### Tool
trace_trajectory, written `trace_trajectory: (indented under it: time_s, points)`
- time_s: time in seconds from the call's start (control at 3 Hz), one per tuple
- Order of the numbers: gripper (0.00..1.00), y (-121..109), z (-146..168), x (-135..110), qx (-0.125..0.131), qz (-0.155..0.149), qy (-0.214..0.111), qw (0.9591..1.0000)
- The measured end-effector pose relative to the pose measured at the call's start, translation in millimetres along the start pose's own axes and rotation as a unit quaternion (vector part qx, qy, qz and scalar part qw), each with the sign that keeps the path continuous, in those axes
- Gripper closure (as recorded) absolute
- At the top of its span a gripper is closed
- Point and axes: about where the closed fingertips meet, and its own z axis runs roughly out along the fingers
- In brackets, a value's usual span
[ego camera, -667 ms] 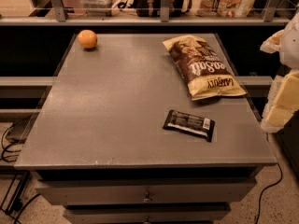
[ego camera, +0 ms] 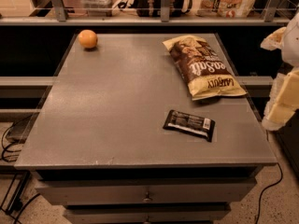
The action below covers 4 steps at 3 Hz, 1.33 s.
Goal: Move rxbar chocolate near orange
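Observation:
The rxbar chocolate [ego camera: 189, 124] is a flat black-brown bar with a white label patch. It lies on the grey table [ego camera: 117, 106], near the front right. The orange [ego camera: 88, 38] sits at the table's far left corner, well apart from the bar. My gripper [ego camera: 281, 101] shows as pale cream parts at the right edge of the view. It is beyond the table's right edge, to the right of the bar, and touches nothing.
A large brown-and-yellow chip bag [ego camera: 202, 67] lies at the back right of the table, just behind the bar. A shelf rail [ego camera: 154, 18] with packages runs behind the table. Drawers [ego camera: 147, 195] sit below the front edge, and cables lie on the floor.

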Motion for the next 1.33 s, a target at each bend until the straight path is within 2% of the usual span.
trace_trajectory:
  time_s: [0.33,0.67,1.0,1.33]
  points:
    - [0.0,-10,9,-6,-0.007,-0.018,-0.043,0.9989]
    - [0.0,-8,35,-24,-0.042,-0.028,-0.088,0.9948]
    - [0.0,-4,58,-33,-0.068,0.007,-0.123,0.99]
    - [0.0,-4,58,-33,-0.068,0.007,-0.123,0.99]
